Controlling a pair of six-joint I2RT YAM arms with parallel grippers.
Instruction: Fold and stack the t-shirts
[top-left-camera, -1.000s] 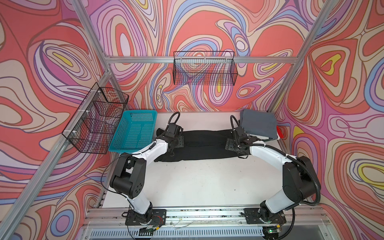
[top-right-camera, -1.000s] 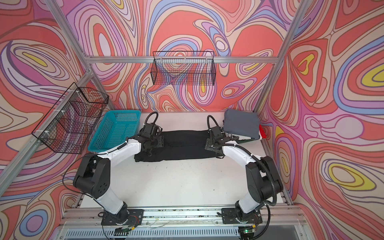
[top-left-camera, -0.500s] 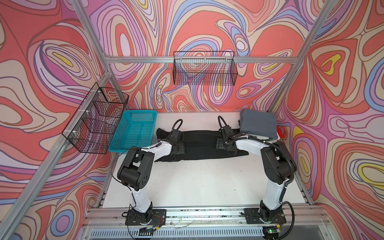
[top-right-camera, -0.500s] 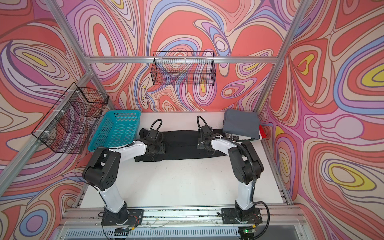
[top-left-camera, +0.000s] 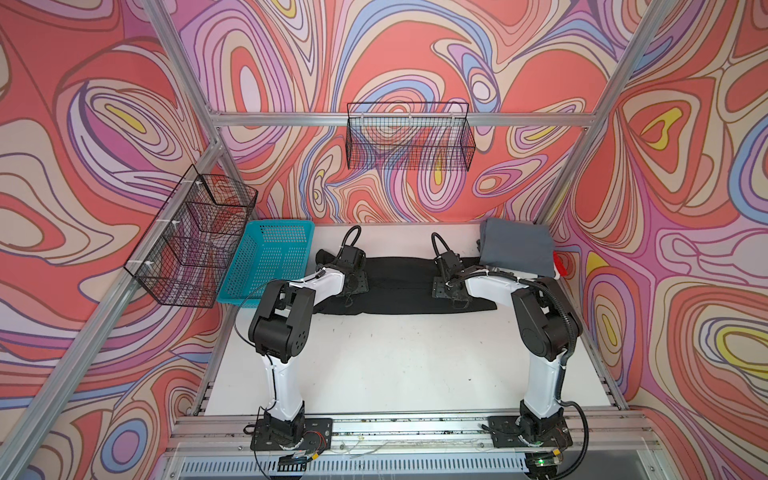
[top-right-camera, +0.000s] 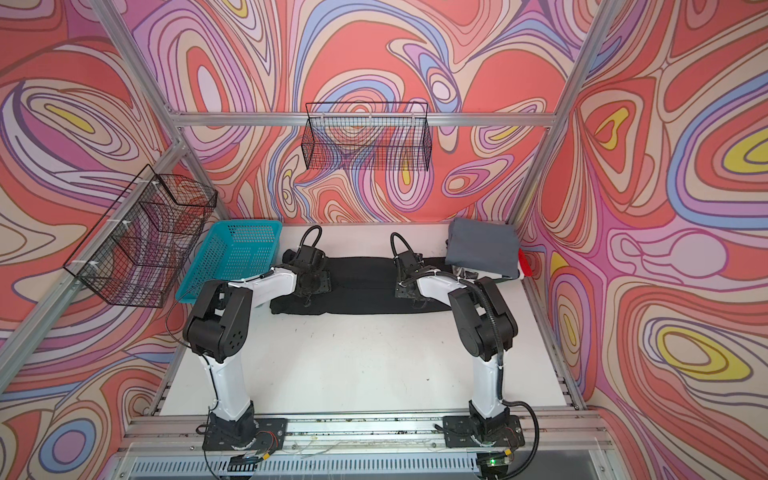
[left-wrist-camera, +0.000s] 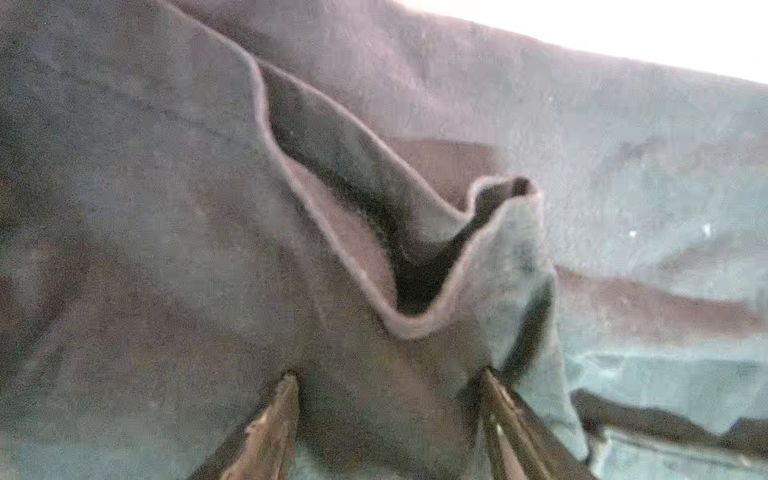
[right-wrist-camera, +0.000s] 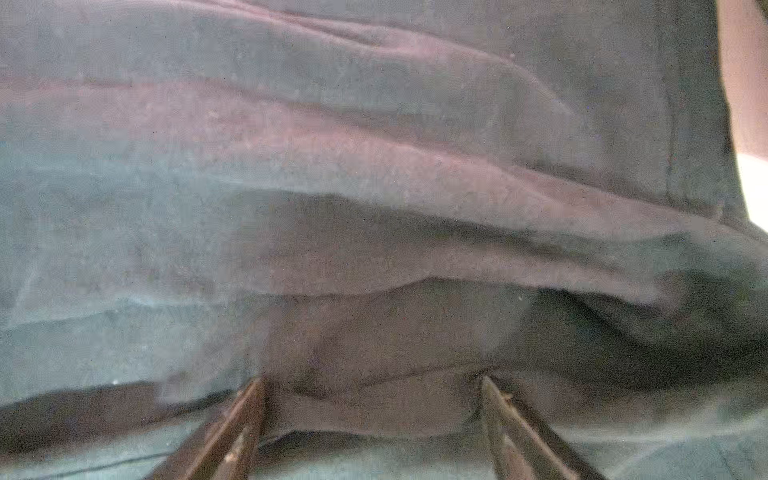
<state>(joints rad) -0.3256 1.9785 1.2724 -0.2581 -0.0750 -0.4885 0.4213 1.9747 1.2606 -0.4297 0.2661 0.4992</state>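
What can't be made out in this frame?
Wrist views: blurred; whether left gripper or right gripper has caught any black t-shirt cloth.
Top views: both grippers' fingertips, hidden beneath the gripper bodies.
Top views: what lies under the grey t-shirt, which covers the pile.

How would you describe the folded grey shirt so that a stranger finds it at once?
Look at the white table and go to its far right corner, against the patterned wall. There the grey t-shirt lies beside one end of the long black t-shirt. It alone is slate grey and folded into a neat rectangle.
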